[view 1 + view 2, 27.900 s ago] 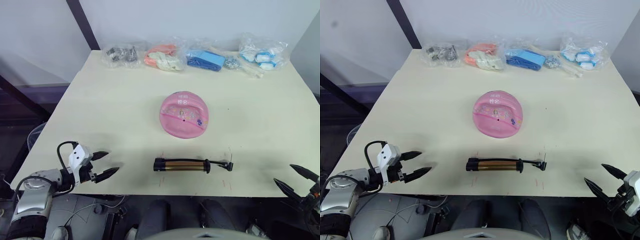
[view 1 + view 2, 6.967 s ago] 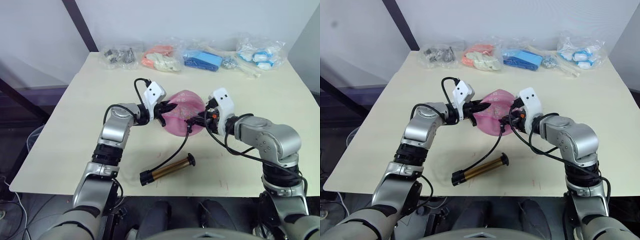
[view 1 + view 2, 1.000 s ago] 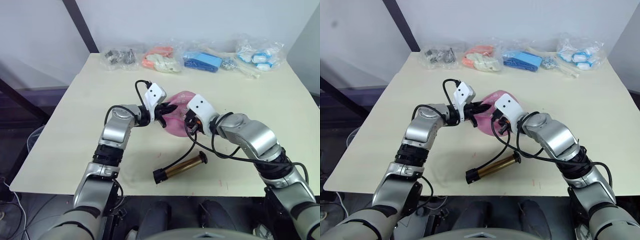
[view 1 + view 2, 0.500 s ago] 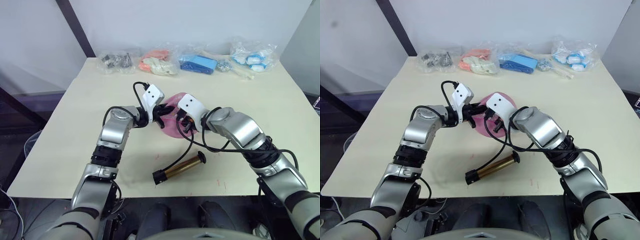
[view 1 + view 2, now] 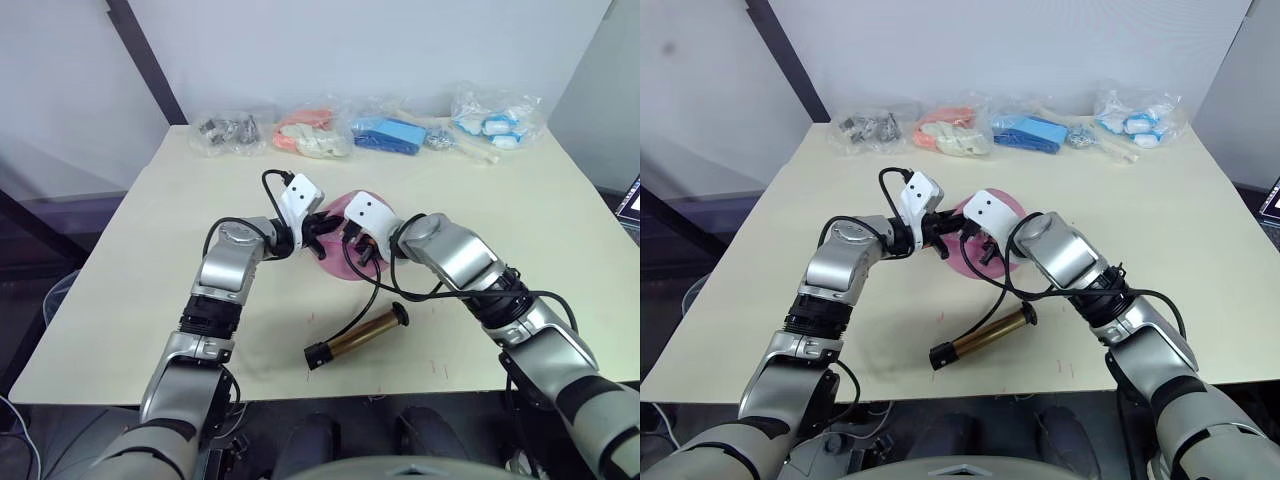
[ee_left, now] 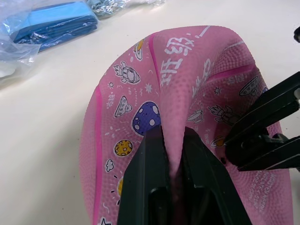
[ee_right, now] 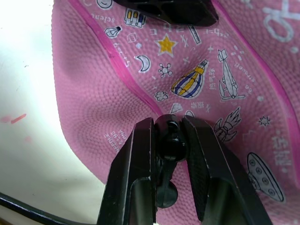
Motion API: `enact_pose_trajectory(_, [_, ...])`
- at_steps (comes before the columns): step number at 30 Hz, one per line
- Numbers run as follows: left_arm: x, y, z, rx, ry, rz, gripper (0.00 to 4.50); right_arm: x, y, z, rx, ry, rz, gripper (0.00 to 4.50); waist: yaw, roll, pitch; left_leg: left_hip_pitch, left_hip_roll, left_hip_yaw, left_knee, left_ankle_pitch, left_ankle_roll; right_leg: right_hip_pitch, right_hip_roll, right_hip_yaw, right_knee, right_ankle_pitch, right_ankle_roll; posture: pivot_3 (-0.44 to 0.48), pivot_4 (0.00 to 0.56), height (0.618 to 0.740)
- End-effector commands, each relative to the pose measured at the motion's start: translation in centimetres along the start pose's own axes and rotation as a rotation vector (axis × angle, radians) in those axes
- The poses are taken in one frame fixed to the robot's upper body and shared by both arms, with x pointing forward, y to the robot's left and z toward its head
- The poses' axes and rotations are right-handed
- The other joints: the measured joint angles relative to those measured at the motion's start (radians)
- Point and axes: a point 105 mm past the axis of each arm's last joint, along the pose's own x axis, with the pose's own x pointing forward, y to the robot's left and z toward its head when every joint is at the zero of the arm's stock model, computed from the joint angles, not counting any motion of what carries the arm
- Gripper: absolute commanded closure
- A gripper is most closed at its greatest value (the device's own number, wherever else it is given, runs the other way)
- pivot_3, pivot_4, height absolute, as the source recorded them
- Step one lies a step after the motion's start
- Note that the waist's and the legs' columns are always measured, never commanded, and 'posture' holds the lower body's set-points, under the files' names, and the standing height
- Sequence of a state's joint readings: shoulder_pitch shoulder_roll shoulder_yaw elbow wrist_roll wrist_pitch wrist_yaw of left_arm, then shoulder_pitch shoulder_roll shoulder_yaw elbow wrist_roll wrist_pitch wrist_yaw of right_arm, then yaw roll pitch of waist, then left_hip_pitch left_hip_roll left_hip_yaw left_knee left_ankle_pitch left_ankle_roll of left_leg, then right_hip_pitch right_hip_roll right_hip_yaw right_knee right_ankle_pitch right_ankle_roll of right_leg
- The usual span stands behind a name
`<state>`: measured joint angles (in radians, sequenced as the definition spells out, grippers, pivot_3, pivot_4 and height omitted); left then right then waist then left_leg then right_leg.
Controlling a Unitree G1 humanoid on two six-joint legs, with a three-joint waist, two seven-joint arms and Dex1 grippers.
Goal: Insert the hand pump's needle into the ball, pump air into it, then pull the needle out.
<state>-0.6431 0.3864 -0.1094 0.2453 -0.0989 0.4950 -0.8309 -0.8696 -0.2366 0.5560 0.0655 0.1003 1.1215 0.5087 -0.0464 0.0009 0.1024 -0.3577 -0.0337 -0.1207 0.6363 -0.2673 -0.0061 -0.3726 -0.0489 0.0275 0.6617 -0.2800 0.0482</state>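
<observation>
— What's the setting?
— A pale worktop [image 5: 150,250] against a white wall, with clear bags of small items [image 5: 310,138] lined along its far edge.
— Where's the ball?
— The pink ball [image 5: 345,228] sits around the worktop's middle, partly collapsed. The left gripper [image 6: 172,154] is clenched on a raised fold of its rubber.
— And the right one?
— The right gripper [image 7: 169,136] is clamped on the needle's black fitting [image 7: 169,143], pressed against the ball's skin. The needle itself is too small to make out.
— The pump?
— The hand pump [image 5: 358,337] lies near the front edge, well apart from the ball, its long axis slanting: the black cap points toward the front-left, the handle end toward the back-right. Its thin black hose [image 5: 366,292] runs up to the right gripper.
</observation>
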Motion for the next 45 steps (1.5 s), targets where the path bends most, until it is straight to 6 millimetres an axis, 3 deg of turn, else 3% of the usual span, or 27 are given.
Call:
enact_pose_trajectory(1, [1.0,-2.4,-4.1,-0.090,0.133,-0.087,4.50,2.1,1.3,-3.9,0.006,0.150,0.036,4.15,-0.001,0.000,-0.001,0.001,0.000,0.000,-0.001,0.000,0.000,0.000,0.000,0.000,0.000,0.000,0.000,0.000,0.150,0.740])
enact_pose_trajectory(8, [0.9,-2.1,-4.1,-0.089,0.135,-0.081,4.50,2.7,2.0,-5.1,-0.028,0.192,0.065,4.15,-0.005,0.000,-0.001,0.013,0.001,0.000,-0.005,-0.001,0.000,0.012,0.000,0.001,-0.003,-0.003,0.003,0.000,0.150,0.740])
enact_pose_trajectory(27, [0.7,-2.0,-4.0,-0.084,0.136,-0.078,4.50,4.2,2.0,-8.5,-0.051,0.287,0.051,4.15,-0.011,-0.001,-0.008,0.014,0.001,-0.001,-0.007,-0.001,0.000,0.012,0.000,0.001,-0.004,-0.004,0.003,0.000,0.150,0.740])
enact_pose_trajectory(31, [0.6,-1.7,-4.1,-0.080,0.137,-0.067,4.50,3.5,1.2,-7.0,-0.008,0.188,0.030,4.15,-0.013,-0.001,-0.011,0.015,0.002,-0.001,-0.008,-0.001,0.000,0.012,0.000,0.001,-0.004,-0.004,0.003,0.000,0.150,0.740])
enact_pose_trajectory(40, [0.6,-1.2,-3.9,-0.068,0.129,-0.043,4.50,-1.1,-0.5,-2.9,-0.024,-0.090,-0.039,4.15,0.010,0.003,0.008,0.011,0.000,-0.003,-0.008,-0.001,0.000,0.011,-0.001,-0.001,-0.006,-0.005,0.005,0.000,0.150,0.740])
enact_pose_trajectory(45, [0.7,-1.1,-3.7,-0.051,0.121,-0.038,4.50,-2.3,-0.5,-3.2,-0.024,-0.143,-0.079,4.15,0.021,0.002,0.017,0.005,-0.002,-0.005,-0.008,-0.001,0.000,0.007,-0.005,-0.003,-0.007,-0.005,0.005,0.000,0.150,0.740])
